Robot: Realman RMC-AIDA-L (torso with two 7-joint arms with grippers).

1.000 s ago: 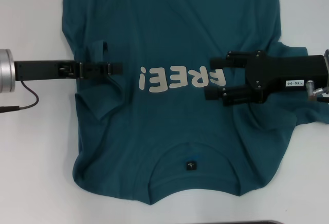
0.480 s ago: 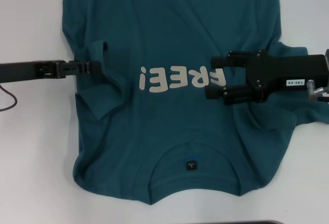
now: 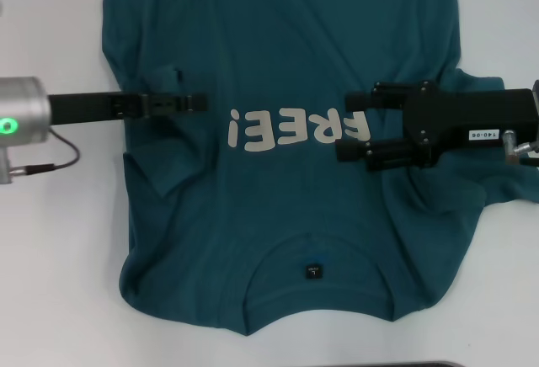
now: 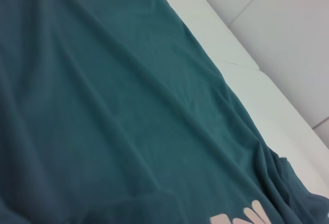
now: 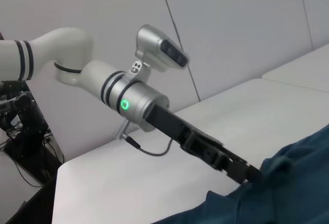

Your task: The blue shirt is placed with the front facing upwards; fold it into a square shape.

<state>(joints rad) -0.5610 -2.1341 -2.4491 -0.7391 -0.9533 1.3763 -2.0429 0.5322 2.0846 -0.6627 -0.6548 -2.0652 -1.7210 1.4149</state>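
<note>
Matt creased cloth blue shirt [image 3: 286, 64] on smooth white table [image 3: 50, 257]

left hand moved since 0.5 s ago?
Yes. The left hand pushed inward toward the FREE! lettering on the blue shirt.

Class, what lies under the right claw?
The right claw hangs open over the shirt, covering part of the first letter of its cream lettering. What lies beneath the cloth there is hidden.
</note>
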